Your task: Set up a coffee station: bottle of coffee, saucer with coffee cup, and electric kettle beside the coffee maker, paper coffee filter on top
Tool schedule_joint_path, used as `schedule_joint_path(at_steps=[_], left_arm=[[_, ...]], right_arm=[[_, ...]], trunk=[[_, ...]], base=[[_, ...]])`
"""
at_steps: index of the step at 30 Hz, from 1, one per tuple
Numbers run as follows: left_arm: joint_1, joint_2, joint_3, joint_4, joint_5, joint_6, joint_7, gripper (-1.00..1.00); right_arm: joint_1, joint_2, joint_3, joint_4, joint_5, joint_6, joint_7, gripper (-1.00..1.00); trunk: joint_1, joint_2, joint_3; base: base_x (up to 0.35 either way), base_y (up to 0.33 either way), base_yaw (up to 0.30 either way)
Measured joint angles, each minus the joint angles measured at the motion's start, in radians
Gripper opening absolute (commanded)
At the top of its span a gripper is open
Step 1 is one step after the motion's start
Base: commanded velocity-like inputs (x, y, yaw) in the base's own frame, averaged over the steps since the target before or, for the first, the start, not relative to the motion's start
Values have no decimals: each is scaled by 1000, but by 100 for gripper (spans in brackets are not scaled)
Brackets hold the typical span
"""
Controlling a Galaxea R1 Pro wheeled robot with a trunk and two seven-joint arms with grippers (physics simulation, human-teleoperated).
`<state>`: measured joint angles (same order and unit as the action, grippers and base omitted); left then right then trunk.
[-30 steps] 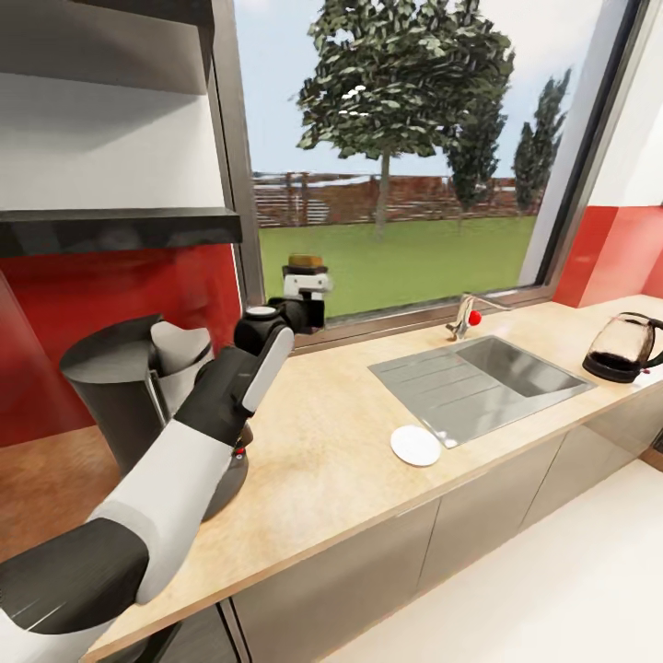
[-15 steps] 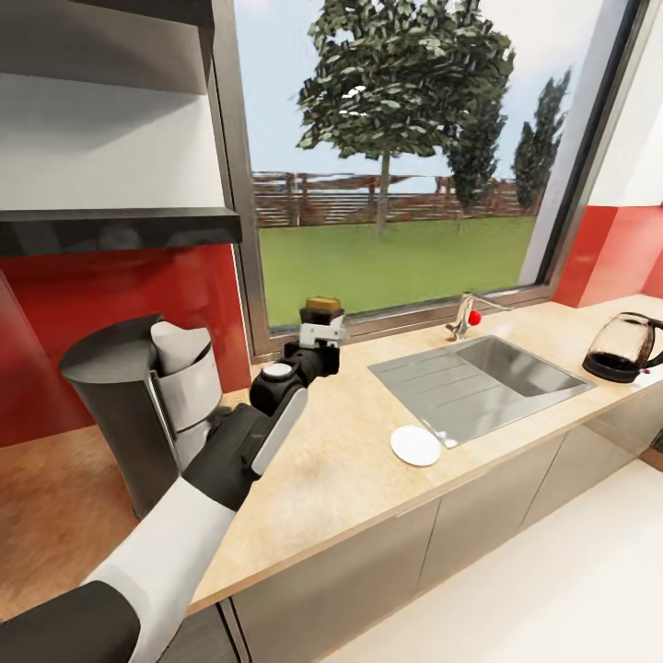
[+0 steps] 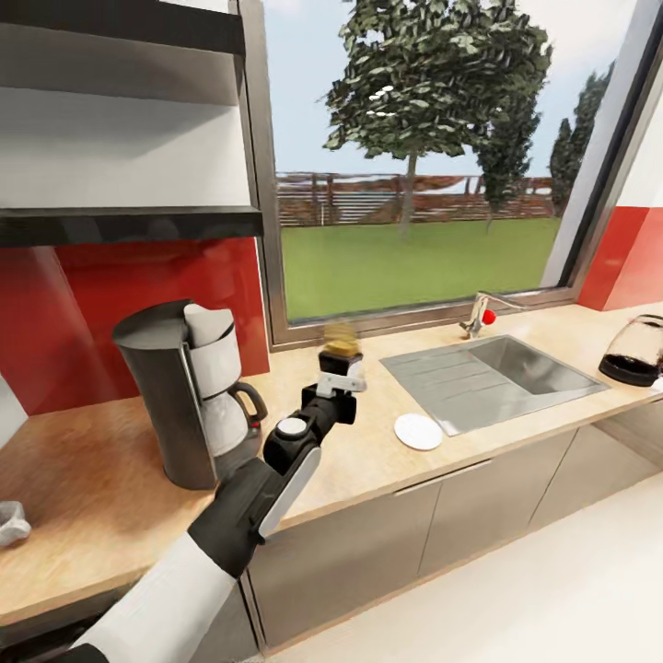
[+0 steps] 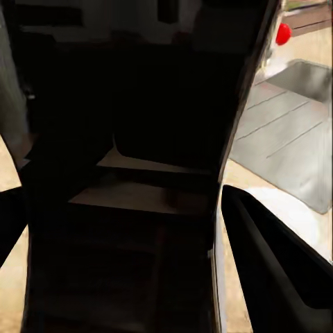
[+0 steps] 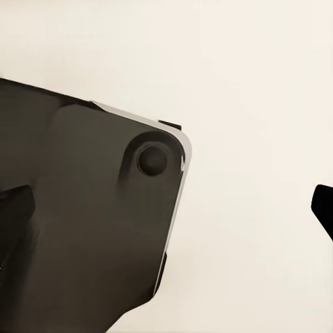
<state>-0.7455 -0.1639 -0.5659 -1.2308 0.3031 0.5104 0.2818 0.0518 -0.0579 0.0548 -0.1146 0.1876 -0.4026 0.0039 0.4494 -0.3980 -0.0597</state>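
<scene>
Left gripper (image 3: 339, 379) clamped on the bottle of coffee (image 3: 340, 339), held above the countertop (image 3: 368, 451) right of the coffee maker (image 3: 189, 396): best lowered upright, close beside the machine, clear of the saucer (image 3: 417, 431).

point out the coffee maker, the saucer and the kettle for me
coffee maker (image 3: 166, 396), head view, on its dark front body.
saucer (image 3: 418, 431), head view, middle of the white disc.
electric kettle (image 3: 635, 351), head view, on its glass body.
</scene>
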Motion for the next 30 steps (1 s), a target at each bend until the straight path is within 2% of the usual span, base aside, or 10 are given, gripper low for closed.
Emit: schedule_joint_path(at_steps=[2, 7, 13, 18, 20, 23, 30], left_arm=[[55, 5, -31, -41, -3, 0, -3, -100], [158, 19, -79, -126, -10, 1, -27, -100], [225, 24, -104, -157, -15, 2, -112, -100], [303, 30, -106, -212, -24, 3, -127, -100], [328, 40, -106, -241, -26, 4, -129, -100], [354, 78, -99, -283, -32, 6, -128, -100], [363, 131, -81, -294, -29, 9, -119, -100]], right_arm=[[0, 0, 0, 0, 0, 0, 0, 100], [0, 2, 0, -1, 1, -1, 0, 100], [0, 12, 1, -1, 1, -1, 0, 100], [0, 13, 1, -1, 1, -1, 0, 100], [0, 14, 1, -1, 1, -1, 0, 100], [0, 14, 1, -1, 1, -1, 0, 100], [0, 20, 1, -1, 0, -2, 0, 100]], trunk=[[0, 0, 0], [0, 0, 0], [0, 0, 0], [0, 0, 0], [0, 0, 0], [0, 0, 0], [0, 0, 0]], base=[[-22, -14, 24], [-6, -4, 6], [0, 0, 0], [0, 0, 0], [0, 0, 0], [0, 0, 20], [0, 0, 218]])
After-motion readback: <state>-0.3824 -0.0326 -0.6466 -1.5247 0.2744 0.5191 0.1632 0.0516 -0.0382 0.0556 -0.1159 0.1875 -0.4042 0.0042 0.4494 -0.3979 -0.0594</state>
